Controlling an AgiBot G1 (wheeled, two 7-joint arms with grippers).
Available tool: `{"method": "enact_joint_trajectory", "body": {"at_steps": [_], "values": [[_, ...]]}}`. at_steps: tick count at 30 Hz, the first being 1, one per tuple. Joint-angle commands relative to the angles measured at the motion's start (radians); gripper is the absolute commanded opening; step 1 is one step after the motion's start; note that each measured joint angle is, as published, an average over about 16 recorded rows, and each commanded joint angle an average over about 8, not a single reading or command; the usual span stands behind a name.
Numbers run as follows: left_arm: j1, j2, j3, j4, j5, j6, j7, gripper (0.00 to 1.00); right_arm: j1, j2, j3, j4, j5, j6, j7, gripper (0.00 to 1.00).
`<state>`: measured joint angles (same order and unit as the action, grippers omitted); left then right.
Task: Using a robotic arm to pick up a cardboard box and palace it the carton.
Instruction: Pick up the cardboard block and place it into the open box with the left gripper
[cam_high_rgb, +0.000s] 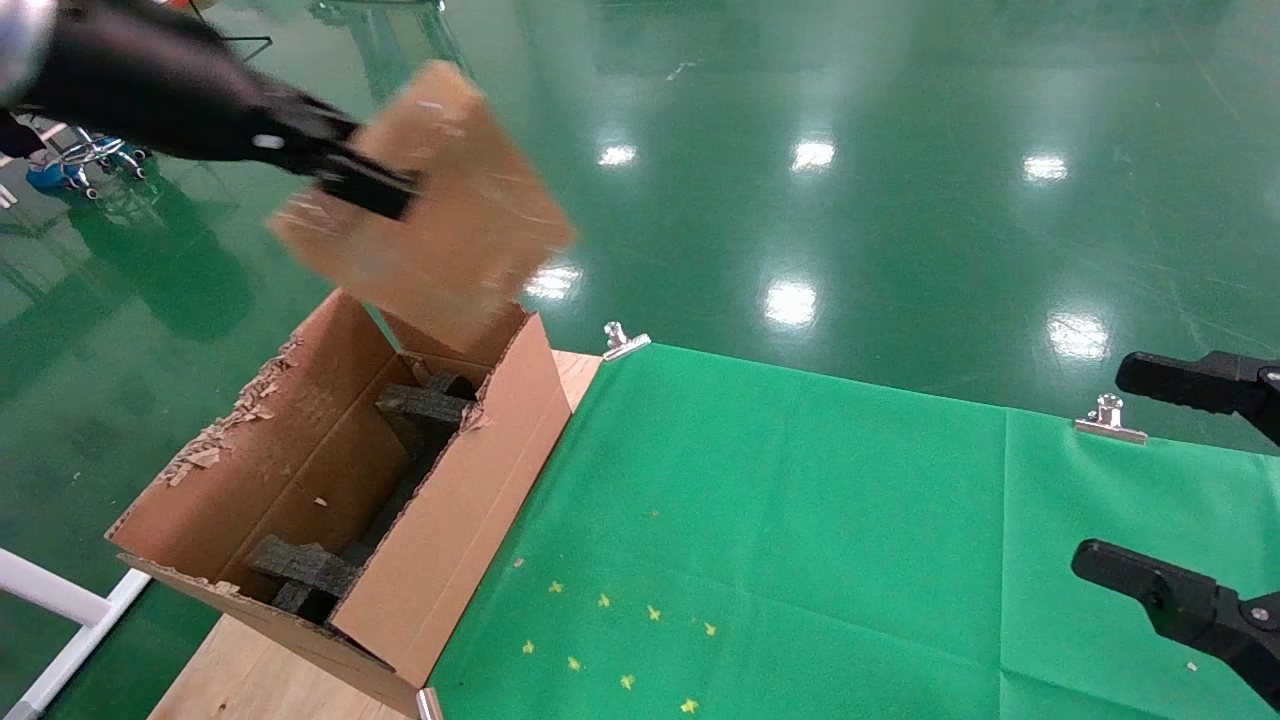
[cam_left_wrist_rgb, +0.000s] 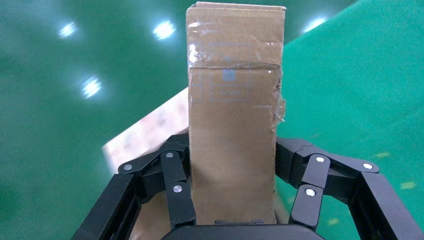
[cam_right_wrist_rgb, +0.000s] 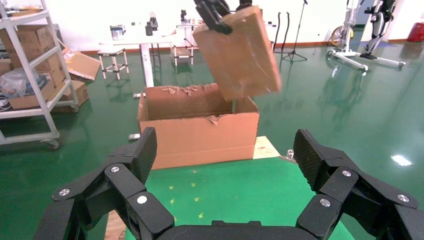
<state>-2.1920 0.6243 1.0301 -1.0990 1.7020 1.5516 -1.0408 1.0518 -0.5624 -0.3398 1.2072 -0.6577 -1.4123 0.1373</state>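
Gripping cardboard box (cam_high_rgb: 430, 205) above carton (cam_high_rgb: 450, 520), left claw (cam_high_rgb: 365, 185), right claw (cam_right_wrist_rgb: 225, 165) spread, parked.

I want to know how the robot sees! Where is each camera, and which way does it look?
Head view: on the head, looking down at the carton; left gripper holds the cardboard box.
Left wrist view: on the left arm, looking along the gripped box.
Right wrist view: on the right arm, past the open right gripper.
Head and right wrist views share box and carton.
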Motion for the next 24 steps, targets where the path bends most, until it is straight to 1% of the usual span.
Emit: {"method": "enact_joint_trajectory", "body": {"at_steps": [1, 4, 7, 12, 17, 24], "values": [[-0.032, -0.034, 0.004, 0.02, 0.027, -0.001, 0.039, 0.0, 0.0, 0.0, 0.0, 0.0, 0.0, 0.0, 0.0, 1.0], [0.006, -0.087, 0.015, 0.064, 0.028, -0.027, 0.115, 0.0, 0.0, 0.0, 0.0, 0.0, 0.0, 0.0, 0.0, 1.0], [0.068, -0.135, 0.025, 0.117, 0.016, -0.069, 0.18, 0.0, 0.0, 0.0, 0.0, 0.0, 0.0, 0.0, 0.0, 1.0], [0.168, -0.182, 0.04, 0.222, 0.0, -0.16, 0.268, 0.0, 0.0, 0.0, 0.0, 0.0, 0.0, 0.0, 0.0, 1.0], [0.238, -0.181, 0.052, 0.344, -0.002, -0.246, 0.32, 0.0, 0.0, 0.0, 0.0, 0.0, 0.0, 0.0, 0.0, 1.0], [0.302, -0.125, 0.067, 0.535, 0.001, -0.323, 0.352, 0.0, 0.0, 0.0, 0.0, 0.0, 0.0, 0.0, 0.0, 1.0]]}}
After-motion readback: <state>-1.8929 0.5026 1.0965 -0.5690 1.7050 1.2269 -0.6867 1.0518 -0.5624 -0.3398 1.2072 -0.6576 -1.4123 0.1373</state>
